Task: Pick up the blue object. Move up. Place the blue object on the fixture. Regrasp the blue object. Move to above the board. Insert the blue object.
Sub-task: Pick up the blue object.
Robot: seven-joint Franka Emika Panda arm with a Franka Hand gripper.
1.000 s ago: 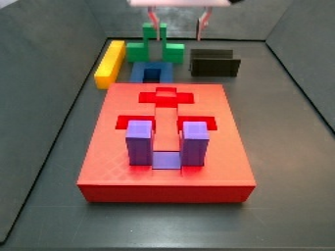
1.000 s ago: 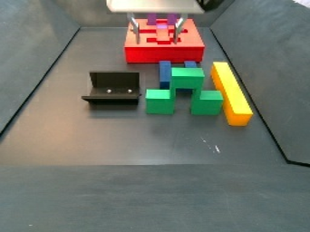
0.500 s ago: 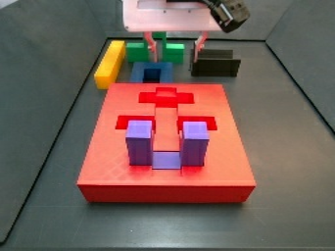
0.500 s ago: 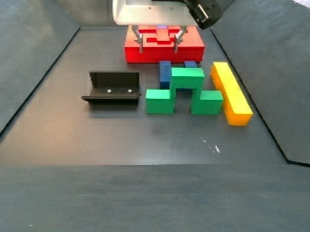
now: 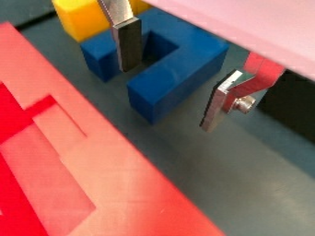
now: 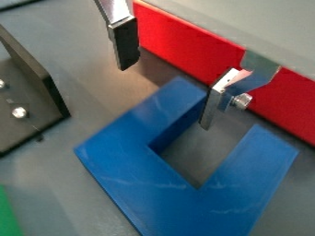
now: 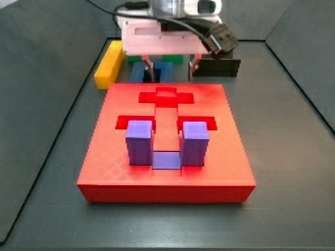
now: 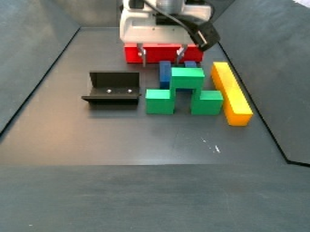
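Blue object [image 6: 185,171] lies flat on the dark floor right under the gripper [image 6: 172,78], its notch open toward the red board [image 6: 222,64]. In both wrist views the jaws stand wide apart with nothing between them: one finger [image 6: 122,41] hangs over the floor beside the block, and the opposite finger [image 6: 224,100] sits over the notch; I cannot tell whether either touches it.

In a side view, the fixture [image 8: 111,89] stands well apart to one side. Nearest me are the green block [image 8: 182,89] and the yellow bar [image 8: 231,91] alongside it. Just behind the green block a sliver of the blue object [image 8: 165,72] shows, squeezed between it and the board [image 8: 164,52]. The gripper [image 8: 164,54] hangs low there.

From the opposite side, the purple U-shaped block [image 7: 167,142] stands in the board [image 7: 165,147], with the gripper [image 7: 163,69] beyond the far edge.
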